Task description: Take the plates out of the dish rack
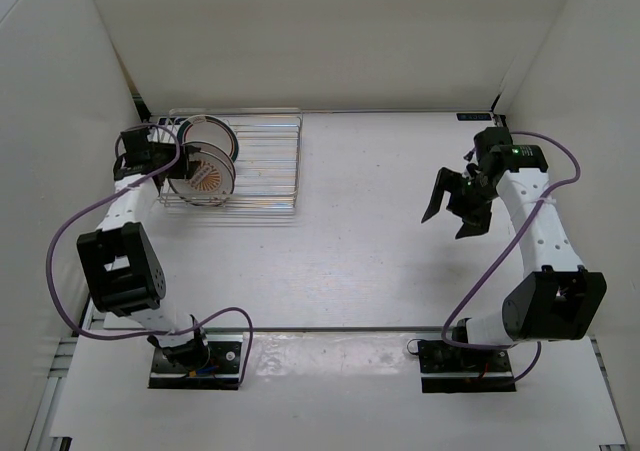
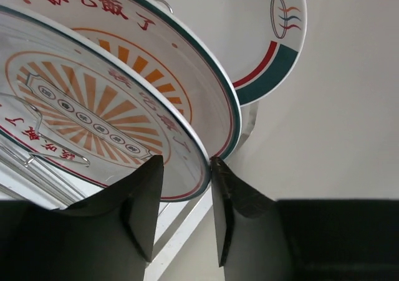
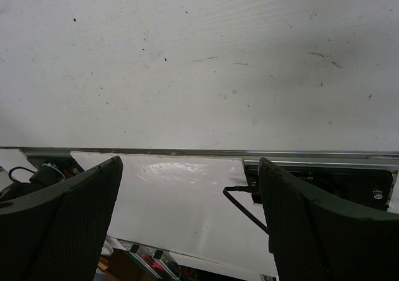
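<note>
The silver wire dish rack [image 1: 262, 161] sits at the far left of the table. Three plates stand upright in its left end: the orange sunburst plate [image 1: 205, 178] in front, and a second sunburst plate and the green-and-red rimmed plate [image 1: 212, 131] behind it. My left gripper [image 1: 168, 161] is at the front sunburst plate's left edge. In the left wrist view its fingers [image 2: 187, 162] straddle the lower rim of the front sunburst plate [image 2: 93, 100] and are closing on it. The rimmed plate [image 2: 274, 57] stands behind, and a rack bar [image 2: 187, 222] lies below. My right gripper [image 1: 448, 223] hangs open and empty over the right side of the table [image 3: 190, 162].
White enclosure walls stand close at the left, the back and the right. The rack's right half [image 1: 270, 141] holds no plates. In the right wrist view the table's near metal rail [image 3: 199, 151] and a black cable [image 3: 243, 206] show below the fingers.
</note>
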Controlling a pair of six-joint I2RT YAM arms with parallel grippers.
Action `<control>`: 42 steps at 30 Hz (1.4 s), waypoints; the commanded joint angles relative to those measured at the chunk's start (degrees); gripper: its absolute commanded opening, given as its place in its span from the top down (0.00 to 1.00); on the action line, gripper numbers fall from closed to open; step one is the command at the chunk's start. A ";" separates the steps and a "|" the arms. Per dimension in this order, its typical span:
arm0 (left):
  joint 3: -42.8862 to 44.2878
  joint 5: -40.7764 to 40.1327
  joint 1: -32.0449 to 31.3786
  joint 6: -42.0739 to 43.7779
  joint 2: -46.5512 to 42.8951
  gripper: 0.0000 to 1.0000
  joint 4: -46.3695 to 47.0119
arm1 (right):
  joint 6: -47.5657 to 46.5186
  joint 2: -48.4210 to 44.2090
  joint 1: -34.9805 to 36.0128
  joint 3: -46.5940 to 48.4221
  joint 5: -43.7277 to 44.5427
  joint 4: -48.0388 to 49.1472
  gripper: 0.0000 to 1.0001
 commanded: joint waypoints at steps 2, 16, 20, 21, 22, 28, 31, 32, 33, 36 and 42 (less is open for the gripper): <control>-0.73 2.09 0.61 -1.26 -4.68 0.58 -1.54 | 0.55 -1.47 -0.53 -0.84 -0.29 -0.02 0.10; -3.10 4.99 0.96 -2.40 -10.92 0.91 -5.41 | 0.82 -1.74 -0.44 -3.74 -2.49 0.07 0.10; -2.14 5.26 1.31 -3.19 -12.07 0.99 -5.59 | 0.56 -1.91 -0.35 -4.18 -2.67 -0.02 0.10; -1.61 5.34 1.40 -3.19 -12.24 1.00 -5.59 | 0.55 -2.26 -0.44 -4.09 -2.67 -0.11 0.10; -1.09 5.52 1.49 -3.63 -12.24 1.00 -5.76 | 0.55 -2.26 -0.27 -4.35 -2.67 -0.20 0.10; 2.25 6.75 1.93 -10.37 -13.21 1.00 -4.97 | 0.03 -2.88 0.00 -4.88 -2.23 -0.64 0.10; 3.22 8.67 1.93 -15.47 -14.08 1.00 -4.97 | 0.03 -2.97 -0.09 -4.97 -2.31 -0.55 0.10; 3.40 8.86 2.02 -16.28 -14.35 1.00 -5.15 | 0.03 -2.97 0.00 -5.06 -2.23 -0.64 0.10; 3.49 8.77 1.93 -16.99 -15.92 1.00 -5.24 | 0.11 -2.79 0.09 -5.15 -2.31 -0.46 0.10; 4.37 7.63 2.19 -19.28 -18.03 1.00 -5.67 | 0.03 -2.61 0.18 -4.89 -2.14 -0.64 0.10; 15.25 6.84 2.37 -13.77 -18.66 1.00 -15.39 | 0.20 0.37 0.53 -3.83 -2.67 -0.55 0.10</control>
